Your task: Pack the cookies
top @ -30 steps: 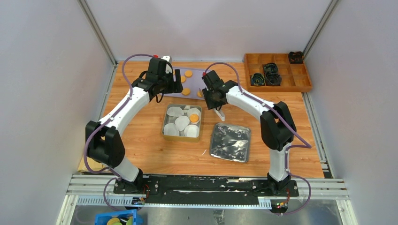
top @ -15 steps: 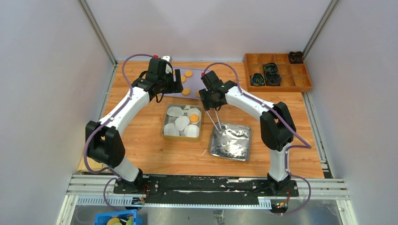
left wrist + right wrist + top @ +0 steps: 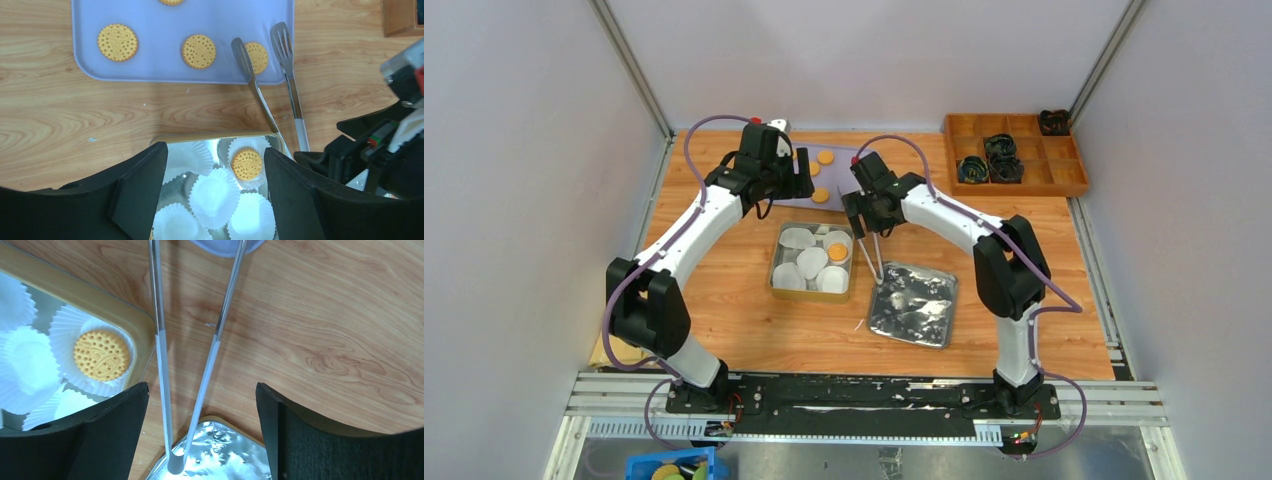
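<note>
Several cookies [image 3: 198,51] lie on a lavender tray [image 3: 150,65]; the tray also shows at the table's back in the top view [image 3: 839,175]. One cookie [image 3: 246,164] sits in a white paper liner in the metal tin [image 3: 772,275], also seen in the right wrist view [image 3: 101,355]. Metal tongs [image 3: 162,355] lie on the table, tips by a tray cookie [image 3: 257,56], hinge end on the foil lid's [image 3: 225,450] edge. My right gripper [image 3: 202,440] is open wide over the tongs, touching neither arm. My left gripper [image 3: 215,200] is open and empty behind the tin.
Several empty white liners [image 3: 215,192] fill the tin. The foil lid [image 3: 914,303] lies right of the tin. A wooden compartment box [image 3: 1014,150] with black items stands at the back right. A blue bin [image 3: 664,465] sits below the table's near left edge.
The tongs went from hanging short under my right gripper to lying stretched out between tin and lid. My right gripper shifted slightly left. The left arm has not moved.
</note>
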`<state>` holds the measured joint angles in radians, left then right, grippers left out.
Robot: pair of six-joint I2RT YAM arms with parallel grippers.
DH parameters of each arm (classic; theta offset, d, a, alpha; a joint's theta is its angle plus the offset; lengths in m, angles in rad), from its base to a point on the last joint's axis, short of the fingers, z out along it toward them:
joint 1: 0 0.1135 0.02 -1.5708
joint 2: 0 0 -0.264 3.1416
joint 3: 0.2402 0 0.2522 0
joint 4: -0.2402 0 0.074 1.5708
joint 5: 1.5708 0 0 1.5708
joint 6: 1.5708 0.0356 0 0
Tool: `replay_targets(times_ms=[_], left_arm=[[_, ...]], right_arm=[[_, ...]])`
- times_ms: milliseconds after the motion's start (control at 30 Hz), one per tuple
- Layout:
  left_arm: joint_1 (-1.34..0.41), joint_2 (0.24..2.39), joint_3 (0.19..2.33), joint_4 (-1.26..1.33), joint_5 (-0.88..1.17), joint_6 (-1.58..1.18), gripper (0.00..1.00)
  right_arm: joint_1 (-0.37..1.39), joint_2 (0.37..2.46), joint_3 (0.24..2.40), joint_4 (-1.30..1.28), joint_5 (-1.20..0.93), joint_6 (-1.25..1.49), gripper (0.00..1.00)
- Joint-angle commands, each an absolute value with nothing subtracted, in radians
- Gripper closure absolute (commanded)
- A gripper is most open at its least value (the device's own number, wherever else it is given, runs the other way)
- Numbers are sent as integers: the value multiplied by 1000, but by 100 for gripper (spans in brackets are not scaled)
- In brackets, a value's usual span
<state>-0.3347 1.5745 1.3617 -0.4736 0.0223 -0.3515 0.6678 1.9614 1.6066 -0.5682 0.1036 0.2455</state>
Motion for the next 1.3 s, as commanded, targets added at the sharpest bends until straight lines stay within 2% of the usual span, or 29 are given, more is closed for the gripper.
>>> replay_targets(times_ms=[0,200,433,633,733,867,1267], left_arm=[[-329,1555,1376,-475,32,-346,23],[-328,1561,1378,-475,30,-345,23],[-328,1569,1379,-474,35,-347,23],[-328,1572,1382,-476,37,-344,23],[-328,1569,1386,-482,31,-341,24],[-328,1566,1387,-480,32,-341,24],[-328,1564,1390,-485,30,-337,24]], right_arm=[[683,2015,1570,-579,96,253,16],[684,2027,1526,-553,94,278,17],[683,2088,1555,-551,62,281,26],[684,2103,1586,-551,65,272,44],[685,2087,1586,-553,75,272,50],[684,2028,1573,-541,119,264,72],[685,1904,1604,-514,122,201,81]])
